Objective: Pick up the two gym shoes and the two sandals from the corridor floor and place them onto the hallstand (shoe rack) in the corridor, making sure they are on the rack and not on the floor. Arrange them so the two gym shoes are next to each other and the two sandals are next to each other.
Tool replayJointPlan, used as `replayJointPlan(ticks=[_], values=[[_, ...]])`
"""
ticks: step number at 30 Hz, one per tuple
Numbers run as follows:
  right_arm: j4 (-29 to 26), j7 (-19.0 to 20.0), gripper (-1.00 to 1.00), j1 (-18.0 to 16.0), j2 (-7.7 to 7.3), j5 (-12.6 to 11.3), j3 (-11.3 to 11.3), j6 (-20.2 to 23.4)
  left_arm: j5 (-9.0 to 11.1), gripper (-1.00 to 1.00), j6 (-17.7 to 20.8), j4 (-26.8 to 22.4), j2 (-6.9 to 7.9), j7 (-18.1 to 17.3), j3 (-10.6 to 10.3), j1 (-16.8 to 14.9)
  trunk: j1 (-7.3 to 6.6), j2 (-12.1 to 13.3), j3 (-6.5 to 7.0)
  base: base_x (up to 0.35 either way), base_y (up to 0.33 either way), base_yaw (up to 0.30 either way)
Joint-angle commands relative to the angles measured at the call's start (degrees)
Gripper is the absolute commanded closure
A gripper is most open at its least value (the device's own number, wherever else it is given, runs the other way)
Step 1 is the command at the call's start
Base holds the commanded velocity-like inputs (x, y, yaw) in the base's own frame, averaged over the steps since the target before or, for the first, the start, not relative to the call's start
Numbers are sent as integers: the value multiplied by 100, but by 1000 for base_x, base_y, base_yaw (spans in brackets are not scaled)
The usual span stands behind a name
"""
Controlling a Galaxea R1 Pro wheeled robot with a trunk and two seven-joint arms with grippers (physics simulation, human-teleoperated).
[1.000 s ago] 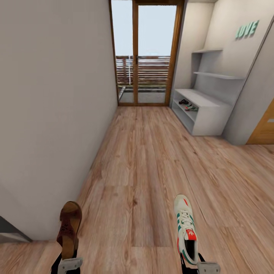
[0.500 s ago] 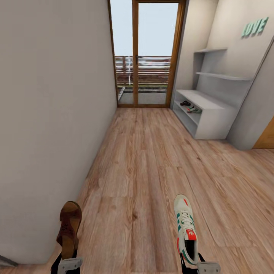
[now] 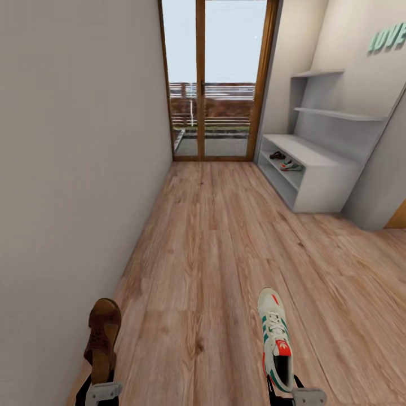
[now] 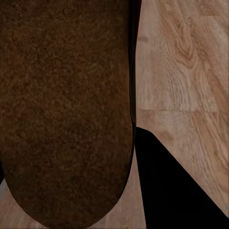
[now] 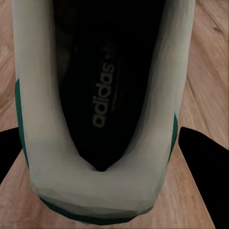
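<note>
Two shoes are in our grip: the left gripper [image 3: 101,389] is closed on the heel end of a brown sandal [image 3: 102,338], and the right gripper [image 3: 293,392] is closed around the heel of a gym shoe [image 3: 276,338], both held toe-forward above the corridor floor [image 3: 225,254]. Through the right wrist camera we look into the sneaker's dark opening [image 5: 98,95]; through the left, the sandal's brown sole [image 4: 64,109] sits against the finger. Far ahead on the right stands the hallstand [image 3: 316,175], and on its open shelf already lie a second sandal [image 3: 277,155] and a second gym shoe [image 3: 291,166], close together. We judge the step in hand to be the carry down the corridor. To do it well we should hold both arms level and steady so neither shoe slips, drive up square to the rack's open front, then set the sandal beside its mate and the sneaker beside its own
</note>
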Motion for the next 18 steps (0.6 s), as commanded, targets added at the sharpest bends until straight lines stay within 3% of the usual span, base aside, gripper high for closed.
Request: replayJointPlan(ticks=[1, 18], values=[[2, -27, 100, -6, 6, 61, -25, -15, -40, 100, -14, 2, -3, 3, 17, -3, 2, -2, -5, 339, 0, 0], [2, -27, 100, -3, 6, 61, -25, -15, -40, 100, -14, 2, 0, 5, 17, -3, 2, -2, -5, 339, 0, 0]])
